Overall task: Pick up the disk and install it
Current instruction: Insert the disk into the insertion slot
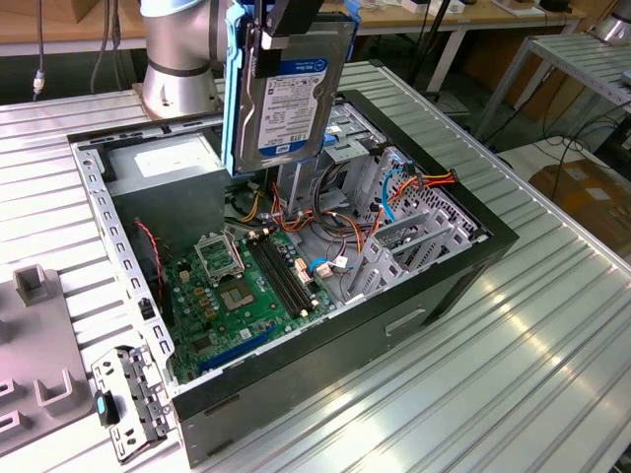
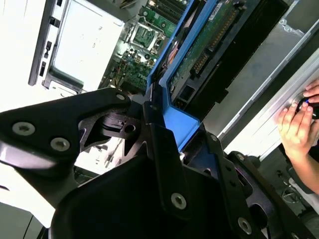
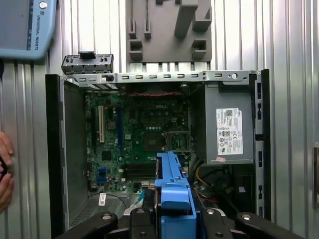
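The tool (image 1: 284, 22) is clamped on the disk (image 1: 291, 94), holding it upright in the air over the far side of the open computer case (image 1: 444, 296). This looks like the carrying step, with the disk not yet installed. Seating it likely calls for squaring its blue rails with the drive cage (image 1: 419, 232).

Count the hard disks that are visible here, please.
1. The disk is held on edge in the gripper, above the open computer case in the exterior view. Others could sit hidden inside the drive cage.
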### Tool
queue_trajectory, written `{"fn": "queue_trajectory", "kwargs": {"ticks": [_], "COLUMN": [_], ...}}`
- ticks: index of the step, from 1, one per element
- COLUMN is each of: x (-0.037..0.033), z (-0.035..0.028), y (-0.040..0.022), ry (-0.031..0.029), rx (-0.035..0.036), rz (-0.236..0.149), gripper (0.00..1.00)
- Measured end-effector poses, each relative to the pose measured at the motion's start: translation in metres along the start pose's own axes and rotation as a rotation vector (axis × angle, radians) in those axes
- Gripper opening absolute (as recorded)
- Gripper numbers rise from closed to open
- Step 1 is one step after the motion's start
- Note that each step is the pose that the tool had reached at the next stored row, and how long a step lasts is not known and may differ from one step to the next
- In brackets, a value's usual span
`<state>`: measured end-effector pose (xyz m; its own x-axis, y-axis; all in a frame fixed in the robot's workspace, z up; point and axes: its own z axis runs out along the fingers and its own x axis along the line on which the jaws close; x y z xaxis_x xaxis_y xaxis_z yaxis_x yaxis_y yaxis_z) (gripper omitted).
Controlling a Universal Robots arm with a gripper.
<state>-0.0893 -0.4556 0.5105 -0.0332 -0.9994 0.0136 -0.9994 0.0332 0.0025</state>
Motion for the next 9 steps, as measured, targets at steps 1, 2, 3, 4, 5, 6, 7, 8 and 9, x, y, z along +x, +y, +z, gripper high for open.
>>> {"fn": "queue_trajectory", "kwargs": {"ticks": [1, 2, 3, 4, 5, 6, 7, 8, 9], "x": [0.0032, 0.0070, 0.0103, 0.0140, 0.0223, 0.0277, 0.0322, 0.0373, 0.0416], "z": [0.0005, 0.0008, 0.0011, 0.0013, 0.0020, 0.0024, 0.0029, 0.0036, 0.0043], "y": [-0.0001, -0.0003, -0.0004, -0.0006, -0.0013, -0.0019, -0.0026, -0.0041, -0.0068], "ry": [-0.0001, -0.0002, -0.0002, -0.0001, 0.0000, 0.0002, 0.0004, 0.0007, 0.0017], "rx": [0.0002, 0.0002, 0.0003, 0.0001, 0.0002, 0.0002, 0.0001, 0.0003, 0.0002], "rz": [0.000, 0.000, 0.000, 0.000, 0.000, 0.000, 0.000, 0.000, 0.000], "gripper": [0.37, 0.37, 0.37, 0.37, 0.37, 0.37, 0.37, 0.37, 0.37]}}
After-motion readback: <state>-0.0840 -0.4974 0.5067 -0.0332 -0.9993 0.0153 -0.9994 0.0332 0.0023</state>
